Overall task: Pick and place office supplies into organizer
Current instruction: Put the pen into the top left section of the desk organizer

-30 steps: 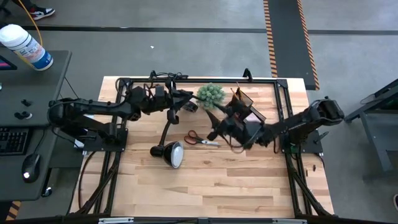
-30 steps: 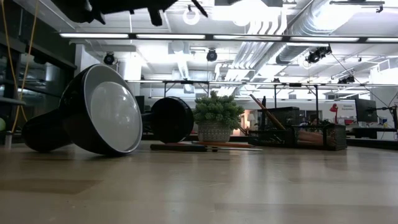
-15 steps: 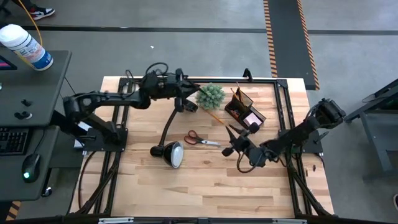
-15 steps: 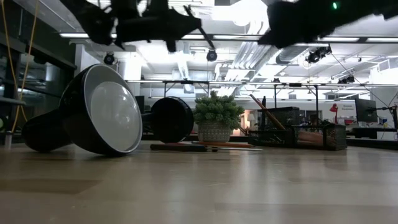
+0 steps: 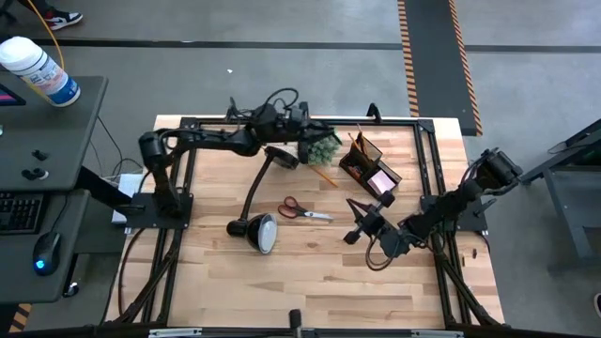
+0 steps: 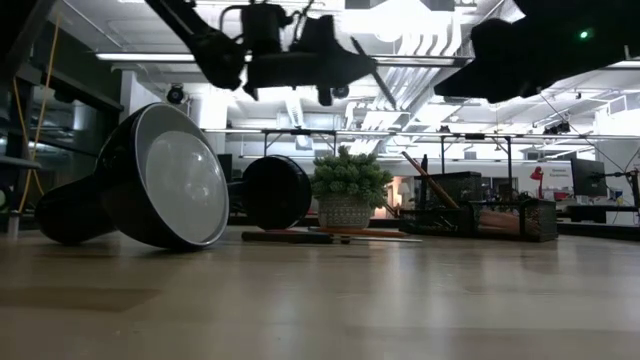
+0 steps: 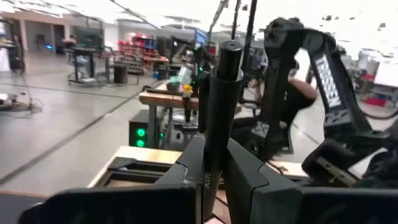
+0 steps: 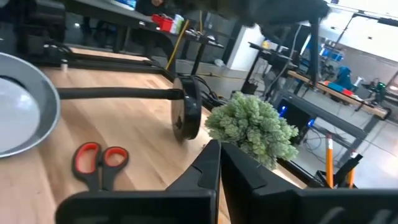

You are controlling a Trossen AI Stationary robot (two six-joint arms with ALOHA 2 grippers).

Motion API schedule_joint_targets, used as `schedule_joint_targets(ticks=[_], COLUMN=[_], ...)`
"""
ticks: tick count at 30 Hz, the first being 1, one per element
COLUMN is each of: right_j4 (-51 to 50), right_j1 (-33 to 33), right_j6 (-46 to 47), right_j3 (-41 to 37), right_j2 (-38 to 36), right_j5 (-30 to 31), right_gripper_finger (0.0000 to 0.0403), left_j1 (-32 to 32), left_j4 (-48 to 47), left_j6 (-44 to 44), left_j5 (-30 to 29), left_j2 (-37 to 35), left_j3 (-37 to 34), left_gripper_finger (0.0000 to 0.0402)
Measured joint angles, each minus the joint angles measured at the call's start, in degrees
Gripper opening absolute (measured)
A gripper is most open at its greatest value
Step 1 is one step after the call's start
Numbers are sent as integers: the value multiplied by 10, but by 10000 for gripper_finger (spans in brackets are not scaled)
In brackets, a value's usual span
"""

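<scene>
So left tool (image 5: 305, 130) is gripping a dark pen up by the plant (image 5: 322, 143), right tool (image 5: 357, 222) closed & empty nr scissors (image 5: 302, 210) on table (image 5: 310, 272), organizer (image 5: 371, 169) w/ pens is beside plant — pen's well clear of foliage.

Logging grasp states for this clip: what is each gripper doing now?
Left gripper: jaws shut on a dark pen.
Right gripper: jaws shut, holding nothing.
</scene>
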Motion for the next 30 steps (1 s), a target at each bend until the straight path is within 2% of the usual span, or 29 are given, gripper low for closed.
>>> schedule_joint_targets(ticks=[3, 8, 15, 21, 30], right_j4=[0, -1, -9, -9, -12], right_j1=[14, 33, 51, 61, 59], right_j6=[1, 7, 30, 36, 35], right_j3=[0, 0, 1, 1, 1], right_j2=[0, 0, 0, 0, 0], right_j5=[0, 0, 1, 1, 1], right_gripper_finger=[1, 1, 1, 1, 1], left_j1=[-17, -41, -45, -29, 15], left_j4=[-18, -108, -154, -195, -334], left_j6=[41, 115, 149, 174, 147], left_j5=[-3, -29, -35, 29, 51], left_j2=[30, 62, 94, 121, 156], left_j3=[39, 103, 170, 213, 304], left_gripper_finger=[13, 13, 14, 14, 14])
